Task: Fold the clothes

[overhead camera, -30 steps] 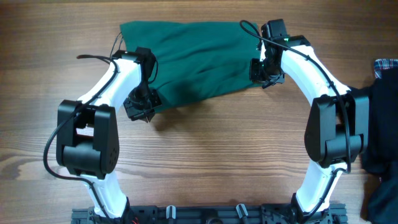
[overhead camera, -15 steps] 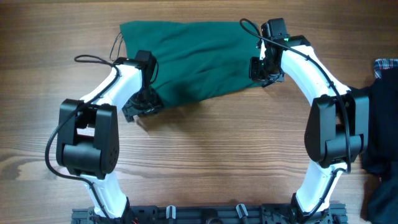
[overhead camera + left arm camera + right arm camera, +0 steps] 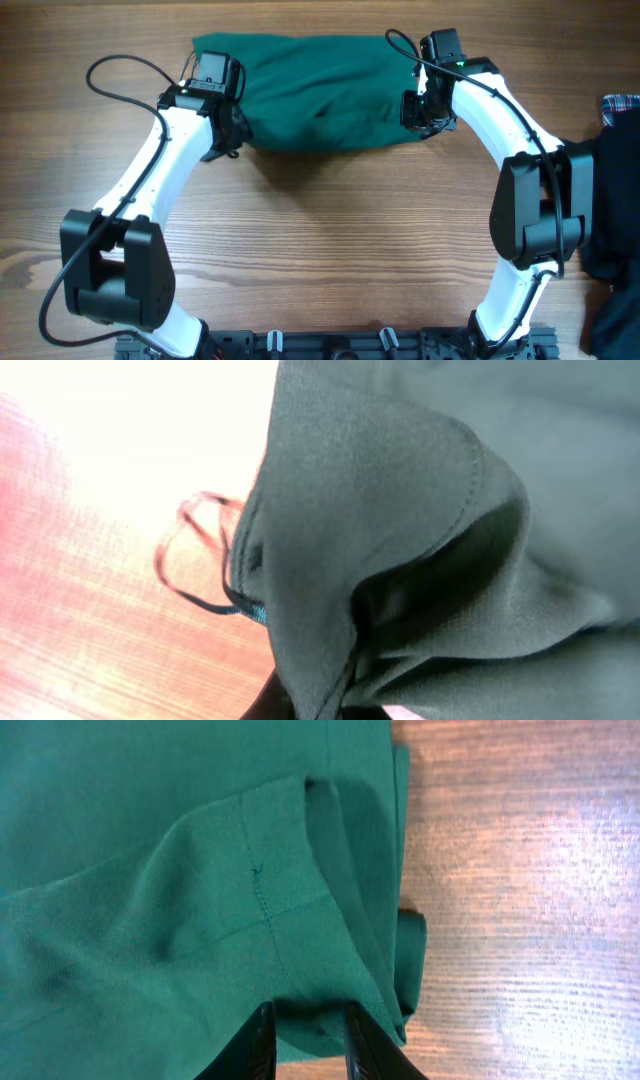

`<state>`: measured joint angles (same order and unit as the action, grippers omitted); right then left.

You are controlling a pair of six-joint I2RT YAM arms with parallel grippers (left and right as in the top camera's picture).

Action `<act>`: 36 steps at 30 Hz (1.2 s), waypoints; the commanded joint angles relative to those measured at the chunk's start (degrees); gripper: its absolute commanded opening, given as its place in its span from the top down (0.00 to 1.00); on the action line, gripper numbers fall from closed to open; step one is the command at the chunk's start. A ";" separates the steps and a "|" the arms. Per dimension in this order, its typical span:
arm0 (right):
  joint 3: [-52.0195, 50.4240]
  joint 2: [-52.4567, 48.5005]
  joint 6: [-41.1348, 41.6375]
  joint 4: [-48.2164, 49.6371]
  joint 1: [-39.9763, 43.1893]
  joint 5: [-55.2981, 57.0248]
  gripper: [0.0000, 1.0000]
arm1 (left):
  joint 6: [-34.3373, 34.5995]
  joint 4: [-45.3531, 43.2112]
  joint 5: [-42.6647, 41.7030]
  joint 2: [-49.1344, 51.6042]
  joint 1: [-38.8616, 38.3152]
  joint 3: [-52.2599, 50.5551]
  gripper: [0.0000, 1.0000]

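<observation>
Now our left hand (image 3: 318, 706) is pinched tight on the green clothes (image 3: 310, 95), and our right hand (image 3: 303, 1035) hovers over their other edge, fingers nearly closed.

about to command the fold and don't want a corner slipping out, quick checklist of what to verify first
1. left gripper gripping the green garment at its left edge: ok, fabric bunches into shut jaws
2. right gripper on the right hem: not ok, hem not pinched in its jaws
3. cord loops out of the left grip: ok, loose on the table
4. garment lying flat: not ok, creased and bunched at left
5. layers caught in the left grip: cannot tell
6. black garment and plaid cloth out of the way: ok, at the table's right edge
</observation>
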<state>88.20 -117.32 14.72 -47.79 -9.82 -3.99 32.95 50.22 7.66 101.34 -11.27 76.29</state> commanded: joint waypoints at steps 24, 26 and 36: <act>-0.70 1.38 -4.24 6.69 -0.13 -1.99 0.71 | -2.60 -22.18 2.10 5.16 0.24 1.27 0.46; -0.70 1.40 -4.24 6.14 -0.13 -2.01 0.71 | -2.93 -20.79 2.60 5.16 0.26 1.27 0.39; 1.86 13.73 -9.14 -3.74 -0.13 -2.40 0.89 | -2.86 -16.06 -4.44 4.61 0.22 1.25 0.24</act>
<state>88.01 -111.83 6.87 -50.61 -9.82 -5.78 30.33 34.30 5.08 107.66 -11.25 76.75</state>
